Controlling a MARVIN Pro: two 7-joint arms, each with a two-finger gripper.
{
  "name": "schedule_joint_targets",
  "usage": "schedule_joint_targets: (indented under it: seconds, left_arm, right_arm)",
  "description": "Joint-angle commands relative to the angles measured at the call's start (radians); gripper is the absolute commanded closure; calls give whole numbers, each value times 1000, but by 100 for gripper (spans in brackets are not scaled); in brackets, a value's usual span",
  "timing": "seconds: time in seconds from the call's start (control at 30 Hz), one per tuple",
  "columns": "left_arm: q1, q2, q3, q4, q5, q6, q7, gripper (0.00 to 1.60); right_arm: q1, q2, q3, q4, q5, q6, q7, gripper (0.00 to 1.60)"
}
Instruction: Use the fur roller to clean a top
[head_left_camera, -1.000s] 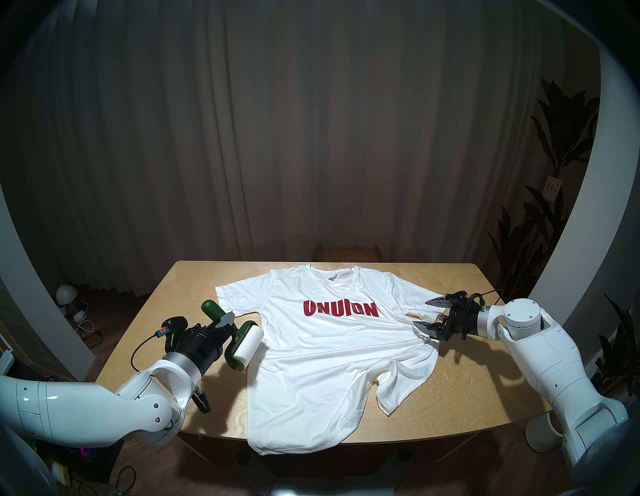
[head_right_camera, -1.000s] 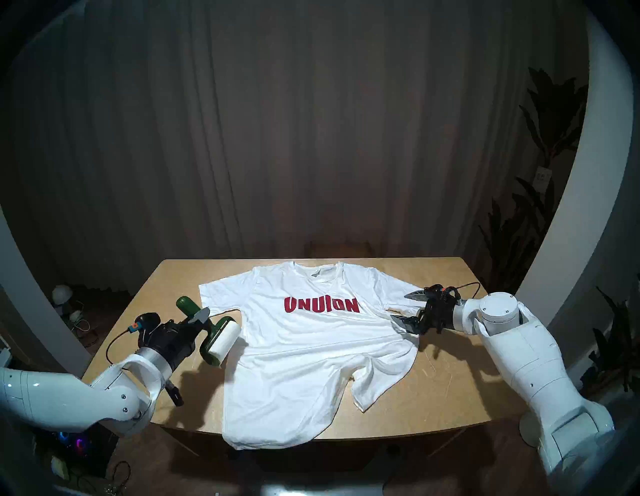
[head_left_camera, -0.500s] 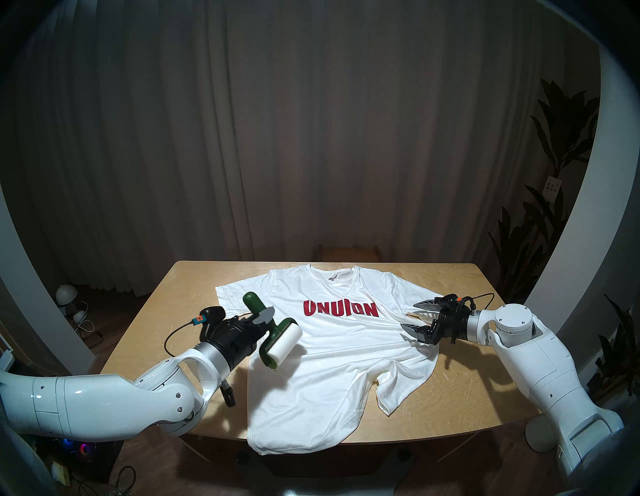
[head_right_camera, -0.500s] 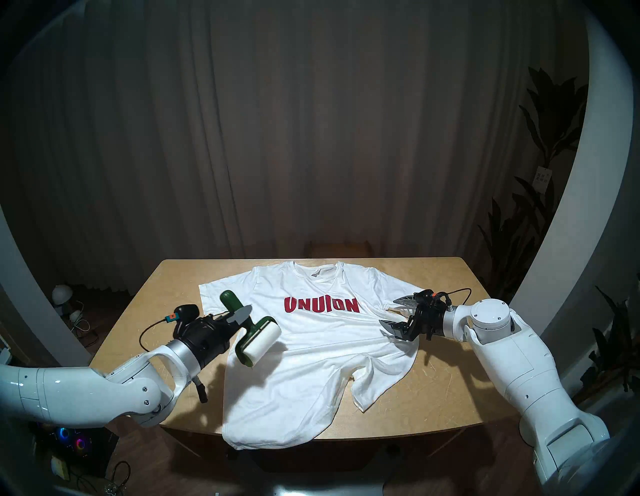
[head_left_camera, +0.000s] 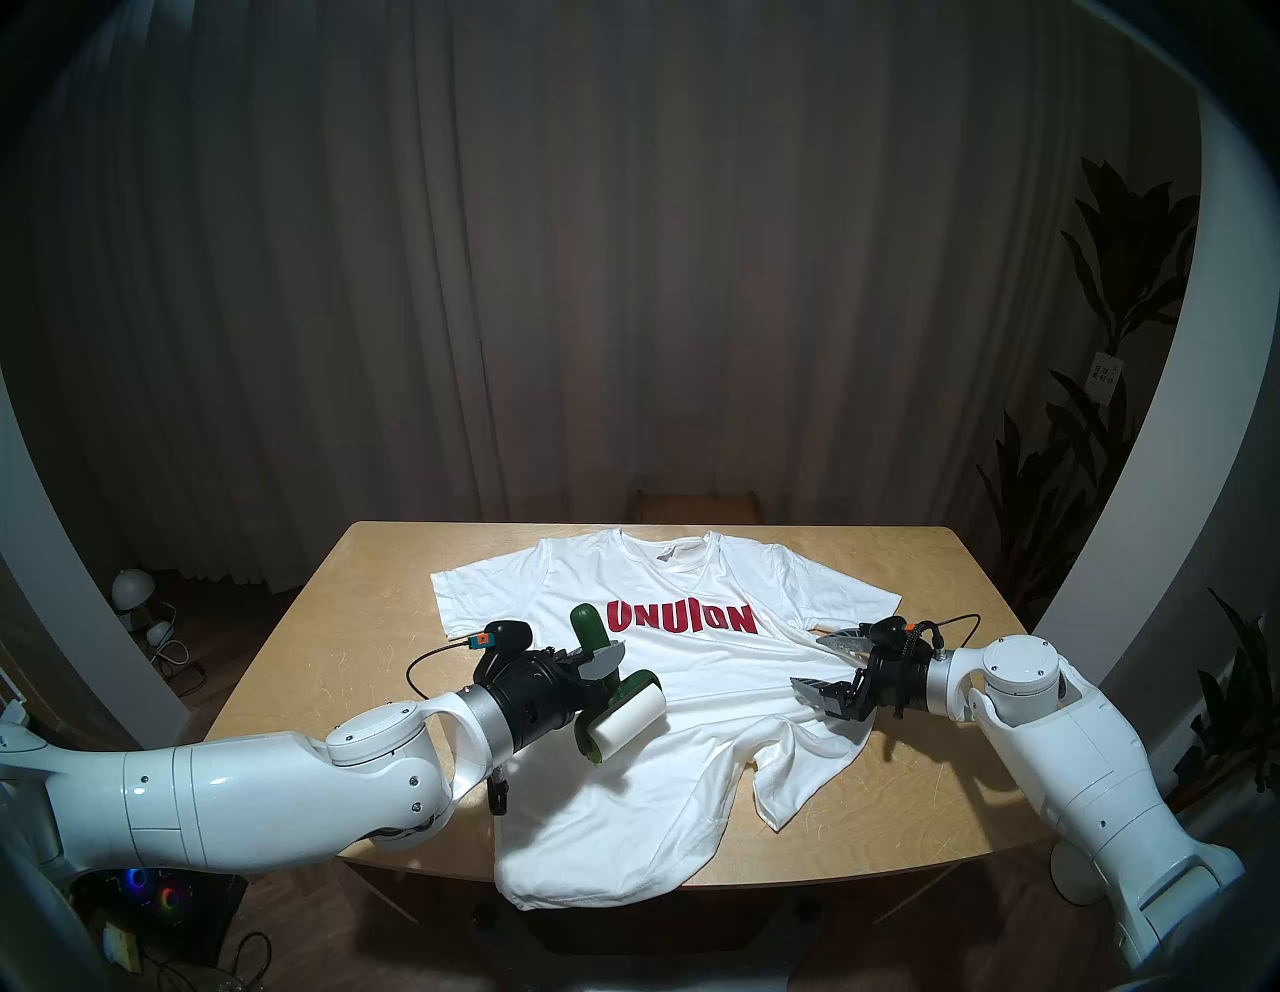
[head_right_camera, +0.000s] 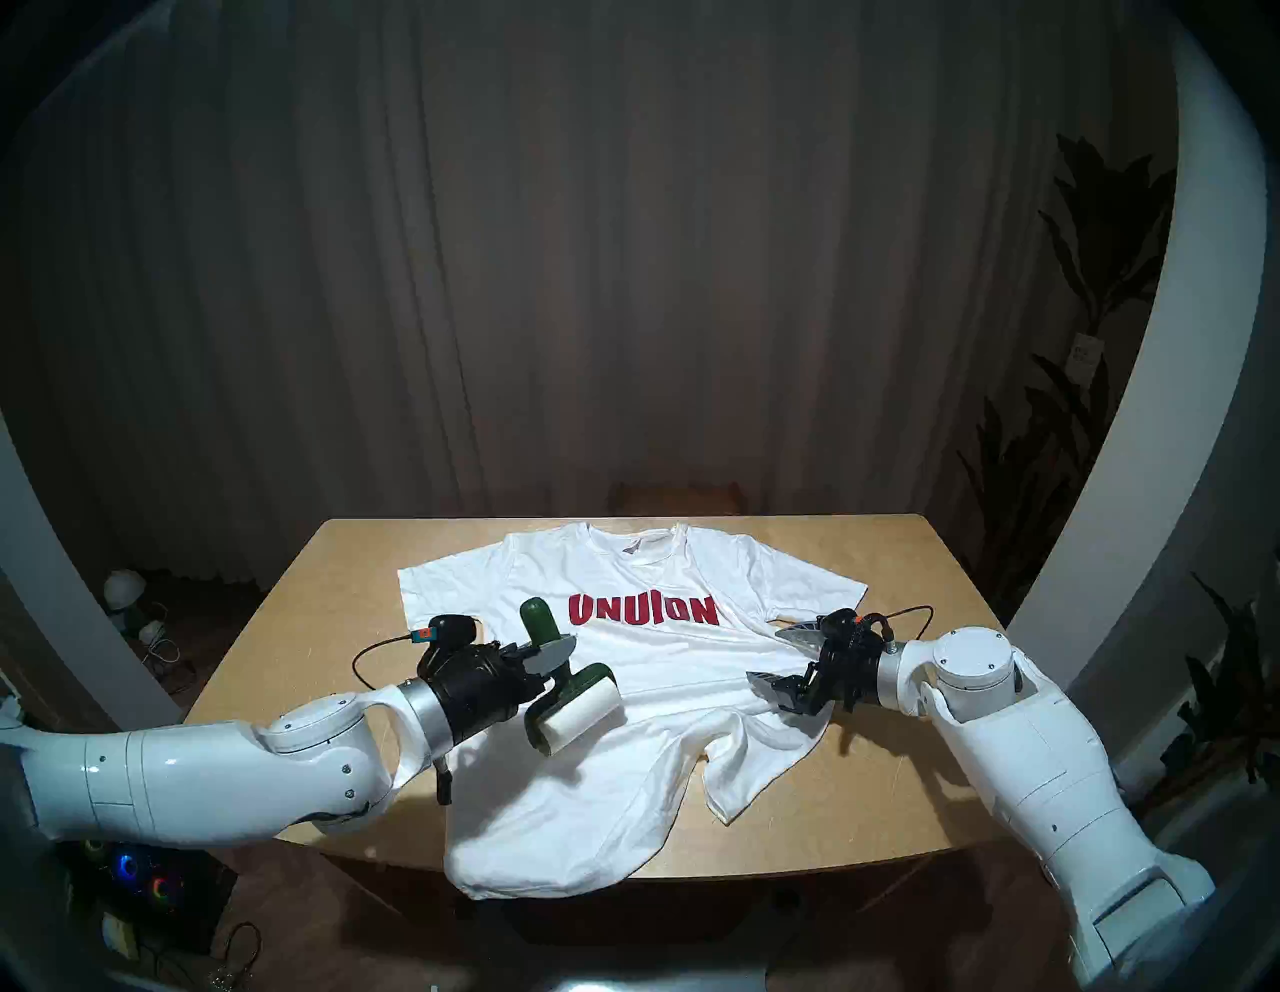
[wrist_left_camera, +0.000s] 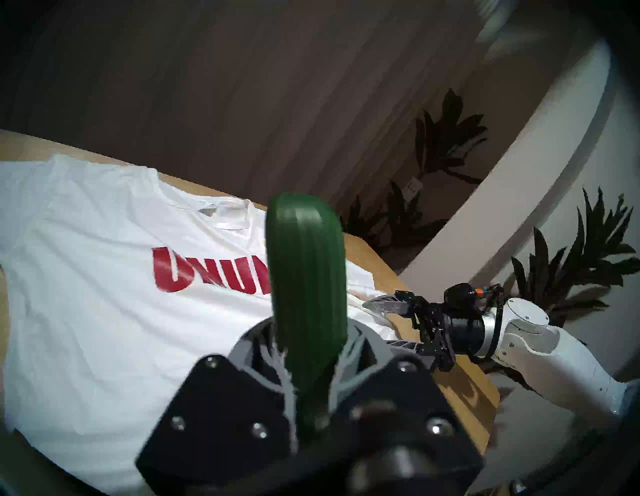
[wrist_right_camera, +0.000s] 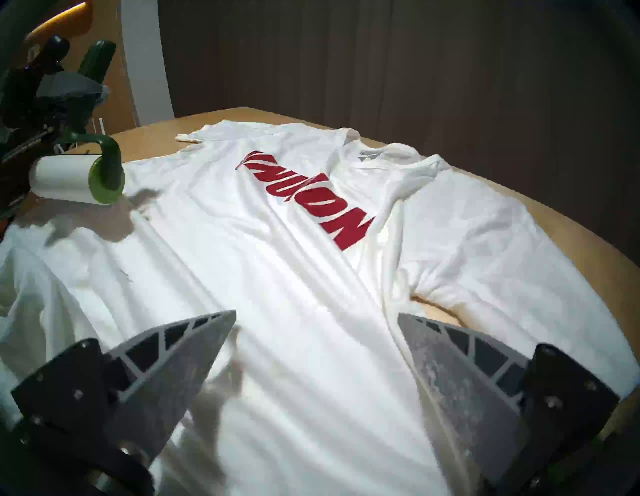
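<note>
We are carrying the roller (head_left_camera: 627, 713), clamped in our left gripper (head_left_camera: 601, 666), over the shirt (head_left_camera: 699, 700) at its 8 o'clock. Our right gripper (head_left_camera: 828, 661) is hovering spread at 3 o'clock. Next, we judge, lowering and rolling.

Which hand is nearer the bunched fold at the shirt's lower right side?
Right. The right hand hangs open just above the fold; the left hand, gripping the lint roller, is across the T-shirt.

One top (head_left_camera: 665, 693), one fur roller (head_left_camera: 627, 713)
</note>
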Motion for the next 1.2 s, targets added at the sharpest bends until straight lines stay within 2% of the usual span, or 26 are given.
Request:
schedule_joint_targets:
  seconds: [0.0, 0.1, 0.17, 0.57, 0.67, 0.9, 1.17]
  left_arm:
    - [-44, -68, -7, 14, 43, 26, -67, 160]
    - [-44, -71, -9, 18, 44, 30, -77, 160]
    - [-44, -73, -16, 20, 33, 35, -90, 160]
    - [-47, -78, -27, 35, 24, 58, -116, 160]
    - [-47, -80, -27, 41, 21, 61, -125, 160]
    - [-44, -58, -45, 25, -20, 55, -146, 160]
    - [-38, 1, -77, -62, -60, 18, -170, 160]
  right_arm:
    - [-4, -10, -27, -33, -1, 0, 23, 0]
    - [0, 4, -38, -38, -2, 9, 44, 0]
    - [4, 42, -48, -43, -8, 16, 83, 0]
    - [8, 160, -30, -29, -32, 9, 185, 0]
    - [6, 162, -23, -22, -39, -23, 193, 0]
    - [28, 153, -4, -51, -11, -34, 237, 0]
    - [37, 181, 15, -99, 3, -61, 291, 0]
